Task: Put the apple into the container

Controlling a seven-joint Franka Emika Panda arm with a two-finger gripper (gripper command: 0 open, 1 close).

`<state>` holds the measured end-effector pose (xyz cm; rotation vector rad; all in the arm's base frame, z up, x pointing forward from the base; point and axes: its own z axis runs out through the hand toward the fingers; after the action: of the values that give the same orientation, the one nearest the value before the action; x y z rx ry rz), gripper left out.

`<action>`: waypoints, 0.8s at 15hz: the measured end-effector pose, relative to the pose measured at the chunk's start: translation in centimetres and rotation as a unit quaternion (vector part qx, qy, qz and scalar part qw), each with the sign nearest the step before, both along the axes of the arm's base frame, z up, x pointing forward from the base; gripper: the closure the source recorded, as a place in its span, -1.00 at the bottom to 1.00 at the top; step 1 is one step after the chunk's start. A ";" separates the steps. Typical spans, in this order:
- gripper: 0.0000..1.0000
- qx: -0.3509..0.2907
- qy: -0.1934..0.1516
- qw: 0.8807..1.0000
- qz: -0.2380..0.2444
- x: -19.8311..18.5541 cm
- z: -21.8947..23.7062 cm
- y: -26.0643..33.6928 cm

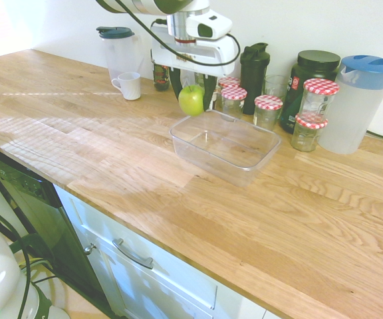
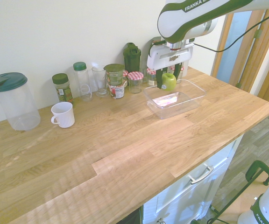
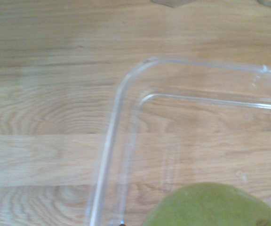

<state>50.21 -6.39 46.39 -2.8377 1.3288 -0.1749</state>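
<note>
The green apple (image 1: 191,100) hangs in the air, held between the dark fingers of my gripper (image 1: 192,101), which is shut on it. It is above the back left corner of the clear plastic container (image 1: 226,143), which rests on the wooden counter. In the second exterior view the apple (image 2: 169,81) is over the container's (image 2: 175,99) far edge, in the grip of my gripper (image 2: 168,81). The wrist view shows the apple's (image 3: 211,207) top and a rounded corner of the container (image 3: 116,117) below it.
Behind the container stand jars with red-checked lids (image 1: 268,110), a dark shaker bottle (image 1: 254,68), a black tub (image 1: 314,80) and a blue-lidded pitcher (image 1: 358,103). A white cup (image 1: 129,85) and a dark-lidded pitcher (image 1: 120,50) stand further left.
</note>
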 end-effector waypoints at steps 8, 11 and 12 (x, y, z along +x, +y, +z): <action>-1.00 0.003 0.025 0.999 -0.024 0.8 -6.4 -6.4; -1.00 0.004 0.032 0.999 -0.030 1.0 -7.7 -7.0; -1.00 0.004 0.032 0.999 -0.031 1.1 -7.8 -6.9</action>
<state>51.26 -13.31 38.55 -2.8205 1.4256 -0.0791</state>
